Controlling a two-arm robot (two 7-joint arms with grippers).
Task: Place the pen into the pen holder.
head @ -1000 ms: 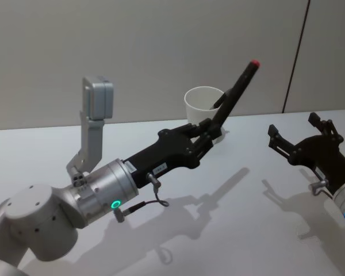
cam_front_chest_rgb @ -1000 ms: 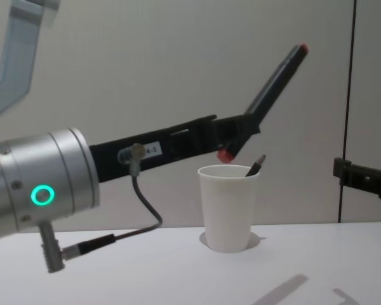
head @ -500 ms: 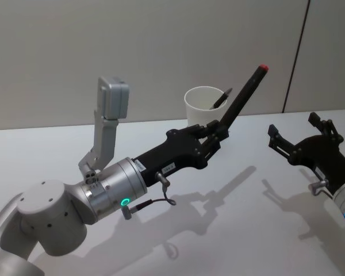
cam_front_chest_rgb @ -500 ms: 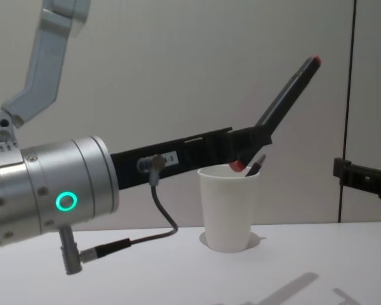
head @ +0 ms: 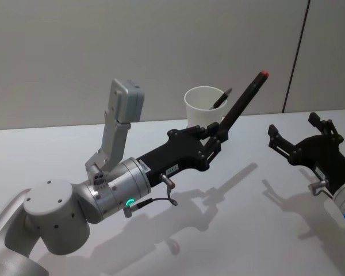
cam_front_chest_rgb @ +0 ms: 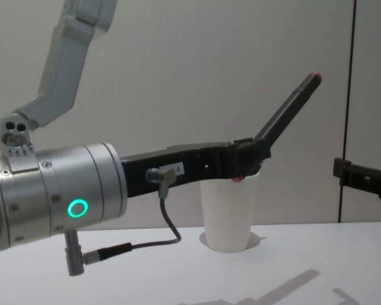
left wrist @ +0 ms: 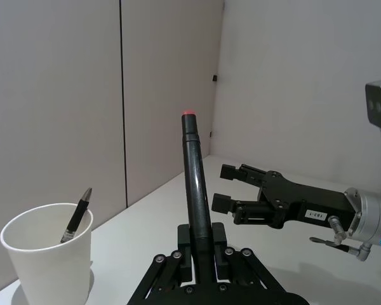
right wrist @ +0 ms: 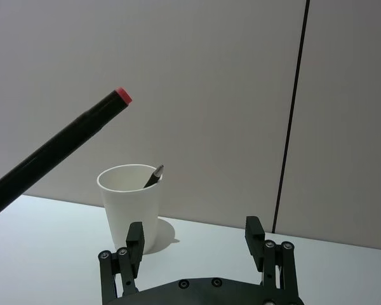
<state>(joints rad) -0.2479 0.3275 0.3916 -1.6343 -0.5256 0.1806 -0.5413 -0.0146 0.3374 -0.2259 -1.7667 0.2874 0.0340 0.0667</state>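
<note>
Centre frame in the chest view, left end effector (cam_front_chest_rgb: pixel 254 159) clamps the pen (cam_front_chest_rgb: pixel 289 114), covering the pen holder (cam_front_chest_rgb: pixel 227 216) rim; right end effector (head: pixel 294 125) gapes empty.

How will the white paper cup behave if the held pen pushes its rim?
The paper cup, tall over a narrower base, would probably tip or slide on the table. Its thin wall likely dents. The smaller pen leaning inside adds little weight. The left gripper holds the black pen near the rim; the right gripper rests apart.

pen (head: pixel 243 100) black, red tip | pen holder (head: pixel 196 115) plain white | table (head: pixel 247 230) pale grey
</note>
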